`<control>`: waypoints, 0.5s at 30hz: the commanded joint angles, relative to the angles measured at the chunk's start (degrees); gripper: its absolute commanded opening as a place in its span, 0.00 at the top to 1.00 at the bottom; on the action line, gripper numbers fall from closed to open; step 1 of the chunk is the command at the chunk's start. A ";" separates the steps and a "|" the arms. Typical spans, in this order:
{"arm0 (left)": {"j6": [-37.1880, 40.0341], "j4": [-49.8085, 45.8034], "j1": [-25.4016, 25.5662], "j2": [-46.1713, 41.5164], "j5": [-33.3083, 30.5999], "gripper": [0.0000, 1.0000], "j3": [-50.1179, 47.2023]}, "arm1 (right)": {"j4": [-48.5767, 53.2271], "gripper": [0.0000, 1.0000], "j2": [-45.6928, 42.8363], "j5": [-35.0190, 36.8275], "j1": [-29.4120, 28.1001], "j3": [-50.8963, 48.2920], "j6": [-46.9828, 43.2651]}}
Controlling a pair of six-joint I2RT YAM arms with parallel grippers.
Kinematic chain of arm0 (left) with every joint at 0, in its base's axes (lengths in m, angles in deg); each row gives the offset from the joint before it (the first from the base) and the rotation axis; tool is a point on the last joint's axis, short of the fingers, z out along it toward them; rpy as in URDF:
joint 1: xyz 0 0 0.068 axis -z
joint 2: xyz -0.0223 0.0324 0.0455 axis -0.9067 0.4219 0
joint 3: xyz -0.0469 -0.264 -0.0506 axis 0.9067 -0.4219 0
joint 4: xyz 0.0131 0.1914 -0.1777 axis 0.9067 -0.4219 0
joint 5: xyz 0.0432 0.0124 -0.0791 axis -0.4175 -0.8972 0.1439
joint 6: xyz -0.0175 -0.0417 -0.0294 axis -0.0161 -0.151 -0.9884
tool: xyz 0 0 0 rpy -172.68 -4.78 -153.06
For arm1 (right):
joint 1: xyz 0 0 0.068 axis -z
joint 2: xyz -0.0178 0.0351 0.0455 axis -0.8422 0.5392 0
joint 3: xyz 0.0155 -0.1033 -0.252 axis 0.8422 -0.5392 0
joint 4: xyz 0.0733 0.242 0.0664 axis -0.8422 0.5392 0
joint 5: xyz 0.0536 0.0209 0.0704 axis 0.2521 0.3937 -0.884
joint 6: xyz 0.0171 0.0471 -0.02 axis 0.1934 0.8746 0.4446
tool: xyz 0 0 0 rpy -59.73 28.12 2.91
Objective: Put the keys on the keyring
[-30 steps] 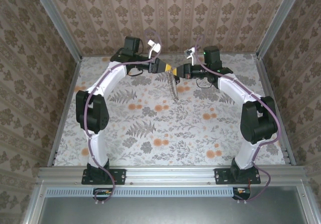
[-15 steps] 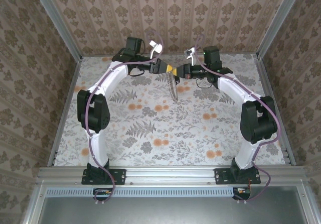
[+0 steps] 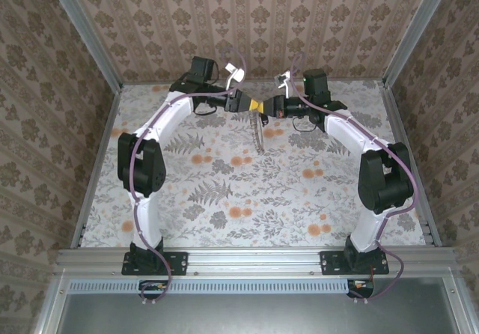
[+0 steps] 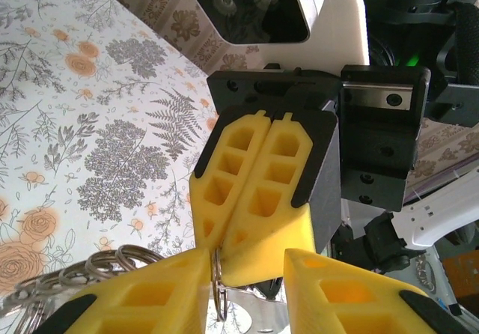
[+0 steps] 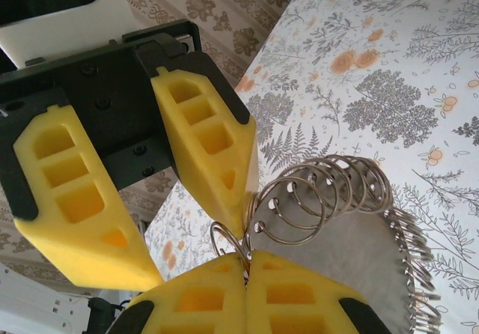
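Both arms arch up from the near rail and lean in toward each other over the far middle of the table (image 3: 224, 199), wrists level, noses meeting tip to tip. The right gripper (image 5: 247, 259) has its two yellow foam pads (image 5: 299, 300) pressed flat together, pinching a small silver wire ring (image 5: 224, 238) at the very tips. From there the keyring (image 5: 329, 255) hangs below the meeting point. It is a flat, dull grey plate with a row of shiny split rings strung along its curved edge like a coil. The left gripper (image 4: 247, 257) faces it head-on, jaws parted to a moderate gap, one wedge-shaped pad close on either side of the pinched ring. Whether they touch it, I cannot tell. The pads are blocky foam with moulded hollow windows, backed by black plastic. The table surface is pale, printed with grey ferns and orange blossoms.
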 commanded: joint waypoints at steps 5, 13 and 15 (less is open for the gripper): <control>1.88 -1.73 0.59 1.23 0.94 0.70 1.70 | -0.83 1.00 0.03 -0.32 0.00 2.36 -0.86; 1.74 -1.34 0.92 1.45 1.03 0.87 1.81 | -1.14 1.00 0.09 -0.34 -0.01 2.09 -0.76; 1.66 -1.03 1.10 1.43 0.78 0.91 1.81 | -1.32 1.00 0.01 -0.43 -0.06 2.02 -0.71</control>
